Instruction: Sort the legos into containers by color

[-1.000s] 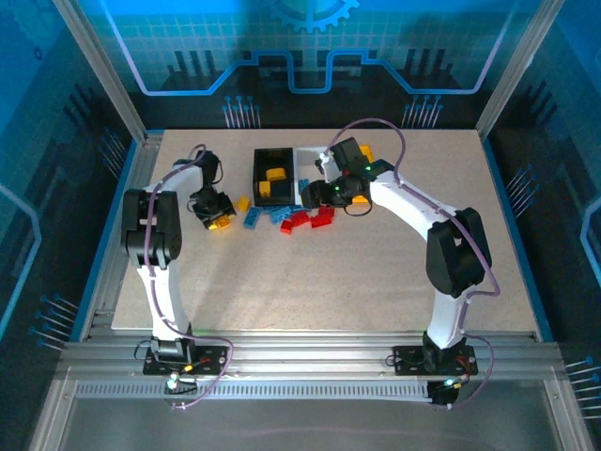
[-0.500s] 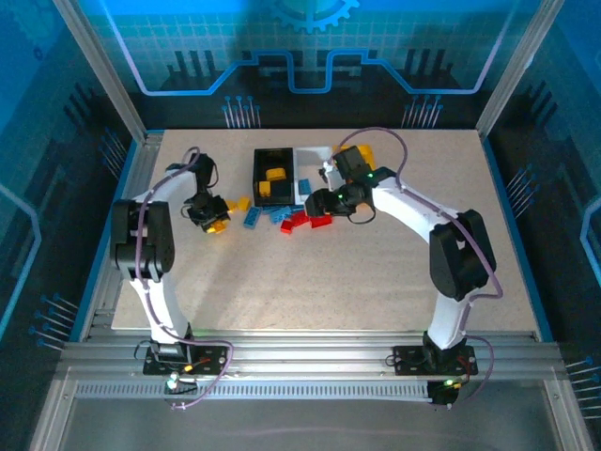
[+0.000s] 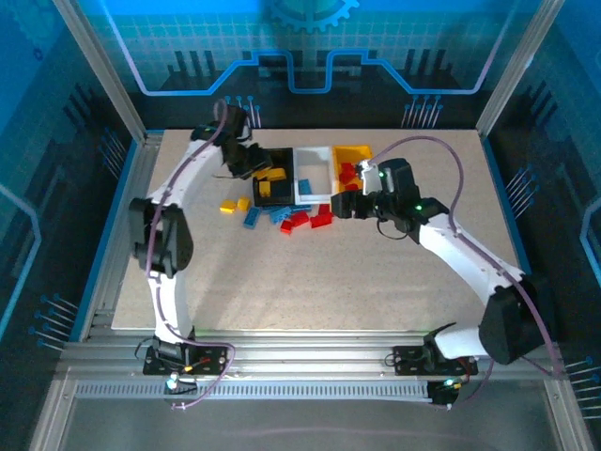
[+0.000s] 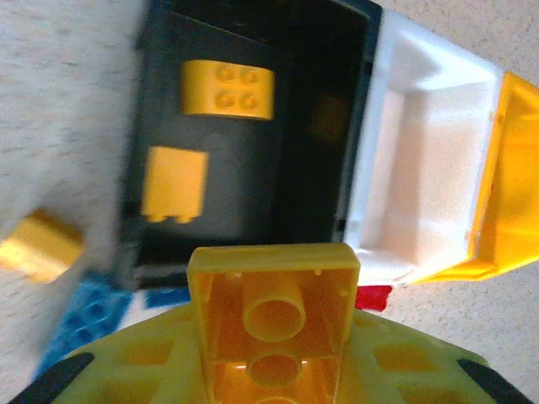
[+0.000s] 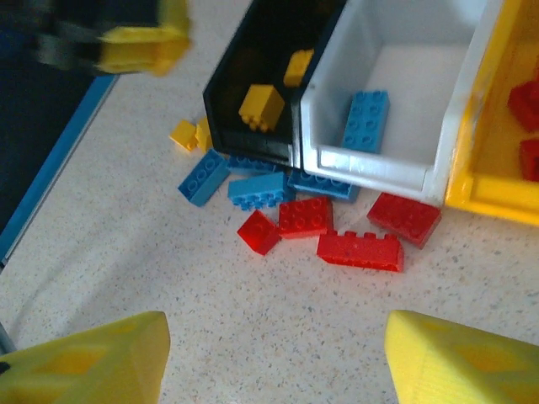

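A: status? biggest first pls.

B: table has 3 bins in a row at the mid far edge. black bin leftmost, white bin mid, yellow-orange bin right. Then loose bricks on the table just near-side of the bins.

A: L arm?

B: left gripper is clamped on a yellow brick, hollow underside to the wrist cam. Long axis runs out along the fingers, as far as I can tell. Black bin lies straight ahead of the jaws. The brick hangs over its left side, toward the far half. Two yellow bricks in there, so that's the yellow bin imo. Needs a small push right and toward the near side, then release.

A: R arm?

B: right gripper has jaws wide, nothing between. It hovers over the table near-side of the white and yellow-orange bins. Long red brick lies ahead of the jaws, slightly right, flat on the table. Its long axis runs across — same line as the jaw gap. Prob needs a wrist turn to pinch the short side.

A: who's nearer the reds?

B: R, by far. Reds go in the yellow-orange bin, judging by the red bricks in it. One blue brick in white.
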Robot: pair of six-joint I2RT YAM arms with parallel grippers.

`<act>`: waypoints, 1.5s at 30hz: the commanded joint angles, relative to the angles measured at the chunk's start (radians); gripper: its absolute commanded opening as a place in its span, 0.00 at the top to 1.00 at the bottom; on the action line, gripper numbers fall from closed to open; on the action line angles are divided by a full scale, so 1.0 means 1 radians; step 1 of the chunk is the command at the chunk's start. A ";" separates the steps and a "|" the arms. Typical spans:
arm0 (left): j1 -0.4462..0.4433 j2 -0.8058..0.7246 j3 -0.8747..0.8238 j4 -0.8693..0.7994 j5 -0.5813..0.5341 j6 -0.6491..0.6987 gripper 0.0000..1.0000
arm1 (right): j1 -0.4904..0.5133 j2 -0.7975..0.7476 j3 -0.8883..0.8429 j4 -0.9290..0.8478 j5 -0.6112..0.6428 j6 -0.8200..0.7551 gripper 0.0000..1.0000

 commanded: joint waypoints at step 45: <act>-0.050 -0.205 -0.393 -0.051 -0.162 0.175 0.48 | -0.085 -0.107 -0.008 -0.217 -0.056 0.105 0.12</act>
